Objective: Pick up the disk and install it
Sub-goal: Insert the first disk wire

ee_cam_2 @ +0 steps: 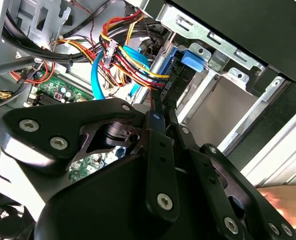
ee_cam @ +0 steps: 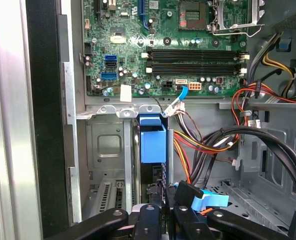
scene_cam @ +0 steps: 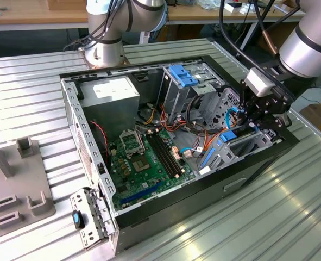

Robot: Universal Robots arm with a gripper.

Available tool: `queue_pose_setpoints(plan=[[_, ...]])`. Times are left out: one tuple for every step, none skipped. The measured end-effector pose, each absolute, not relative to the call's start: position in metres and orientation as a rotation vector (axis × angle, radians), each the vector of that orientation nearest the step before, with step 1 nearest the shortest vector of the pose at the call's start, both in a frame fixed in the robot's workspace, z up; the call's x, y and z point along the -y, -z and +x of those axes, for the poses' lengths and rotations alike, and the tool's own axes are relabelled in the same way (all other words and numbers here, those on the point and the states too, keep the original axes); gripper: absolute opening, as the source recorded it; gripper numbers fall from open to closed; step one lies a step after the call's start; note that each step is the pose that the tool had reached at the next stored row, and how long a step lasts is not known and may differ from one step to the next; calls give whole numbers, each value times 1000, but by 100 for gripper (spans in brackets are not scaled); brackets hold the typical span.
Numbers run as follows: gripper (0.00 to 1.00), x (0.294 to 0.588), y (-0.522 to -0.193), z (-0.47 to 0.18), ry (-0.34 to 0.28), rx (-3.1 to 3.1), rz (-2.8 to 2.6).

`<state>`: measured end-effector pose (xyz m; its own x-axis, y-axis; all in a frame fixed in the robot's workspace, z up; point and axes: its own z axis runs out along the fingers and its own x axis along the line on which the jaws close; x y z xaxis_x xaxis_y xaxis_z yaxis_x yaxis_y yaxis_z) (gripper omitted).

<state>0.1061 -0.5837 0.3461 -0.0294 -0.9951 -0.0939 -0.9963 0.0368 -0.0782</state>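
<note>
The disk [ee_cam: 153,142] stands on edge in the grey metal drive bay [ee_cam: 105,145] at the front of the open computer case [scene_cam: 247,174]. Its blue rail and end tab show in both wrist views, tab [ee_cam_2: 193,60]. In the exterior view its blue rail [scene_cam: 228,136] sits just below the tool. My gripper [scene_cam: 251,126] reaches down into the case on the exterior view's right. Its black fingers [ee_cam_2: 158,125] come together on the disk's thin black edge, gripper [ee_cam: 163,200], gripper [ee_cam_2: 160,107]. The far end of the disk is hidden inside the bay.
A bundle of red, yellow and black cables [ee_cam_2: 122,60] and a blue data cable [ee_cam_2: 95,75] run right beside the fingers. The green motherboard [scene_cam: 144,157], a grey box with a white label [scene_cam: 114,92] and a blue-latched cage [scene_cam: 182,76] fill the case. A grey fixture [scene_cam: 19,185] lies on the ribbed table.
</note>
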Motion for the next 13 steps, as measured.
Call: queue_pose_setpoints(plan=[[16, 584, -346, 106, -14, -2170, -2099], [16, 584, -345, 106, -14, -2170, -2099], [16, 584, -345, 106, -14, -2170, -2099], [16, 584, -344, 106, -14, -2171, -2098], [16, 584, -344, 106, -14, -2171, -2098], [16, 584, -344, 106, -14, -2171, -2098], [16, 584, -344, 106, -14, -2171, -2098], [16, 584, -344, 106, -14, -2172, -2097], [16, 584, -344, 106, -14, -2172, -2097], [16, 584, -344, 106, -14, -2172, -2097], [16, 584, -344, 106, -14, -2172, -2097], [16, 584, -344, 106, -14, -2172, -2097], [16, 584, -344, 106, -14, -2172, -2097]])
